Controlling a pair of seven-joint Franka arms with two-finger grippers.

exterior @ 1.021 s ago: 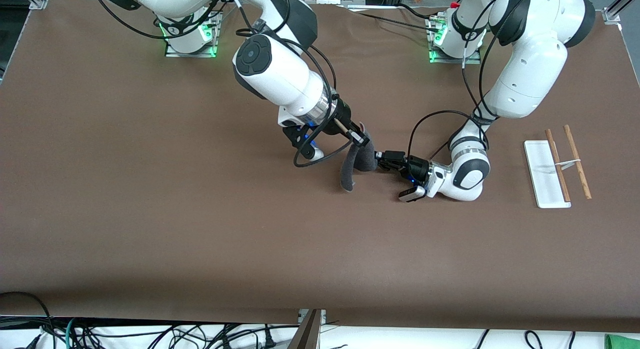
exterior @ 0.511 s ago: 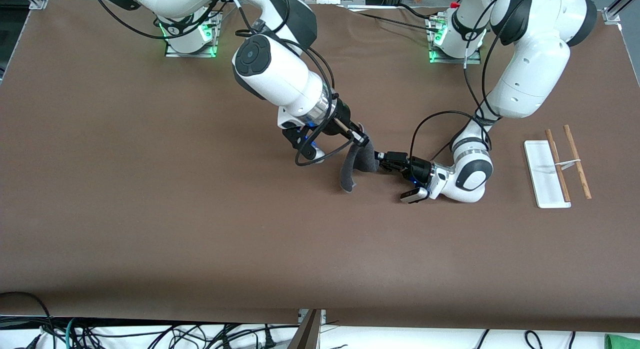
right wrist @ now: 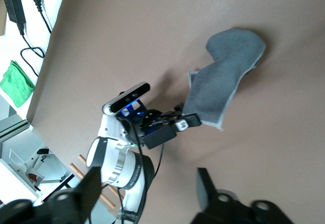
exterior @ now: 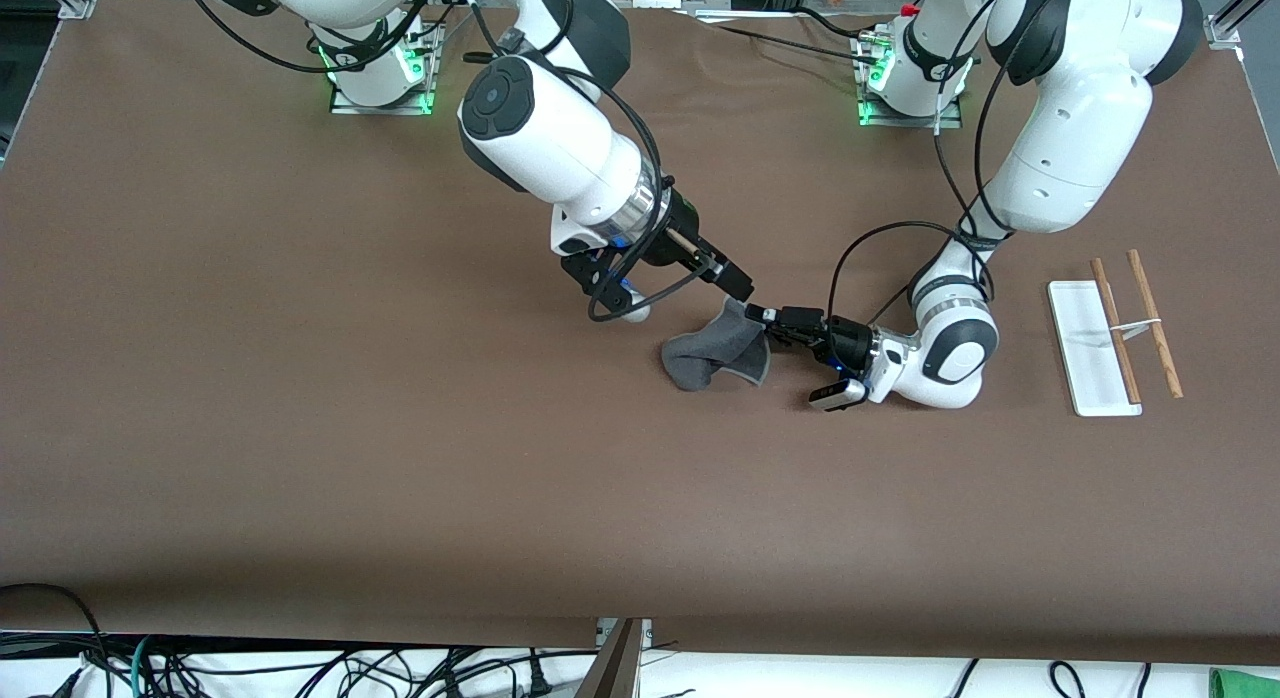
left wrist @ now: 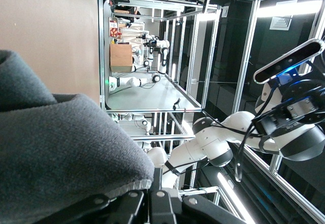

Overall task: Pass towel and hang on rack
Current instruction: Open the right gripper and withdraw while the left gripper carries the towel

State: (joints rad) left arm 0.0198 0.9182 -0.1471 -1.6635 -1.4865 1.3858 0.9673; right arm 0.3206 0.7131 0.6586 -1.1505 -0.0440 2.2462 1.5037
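Note:
The dark grey towel (exterior: 714, 352) with light stitched edging sags onto the table's middle, one corner lifted. My left gripper (exterior: 766, 315) is shut on that corner, low over the table. In the left wrist view the towel (left wrist: 61, 148) fills the space right at the shut fingers (left wrist: 162, 206). My right gripper (exterior: 738, 277) hangs open just above the towel, holding nothing. The right wrist view looks down past its spread fingers (right wrist: 202, 183) onto the towel (right wrist: 226, 76) and the left gripper (right wrist: 182, 123). The rack (exterior: 1092, 363) stands toward the left arm's end of the table.
The rack's two brown rods (exterior: 1155, 323) lean over its white base. A green cloth (right wrist: 15, 82) lies off the table's edge near the front camera. Cables run along that edge.
My right gripper opened and let the towel go, then drew back slightly. The towel dropped from hanging upright to sagging on the table, held only by the left gripper.

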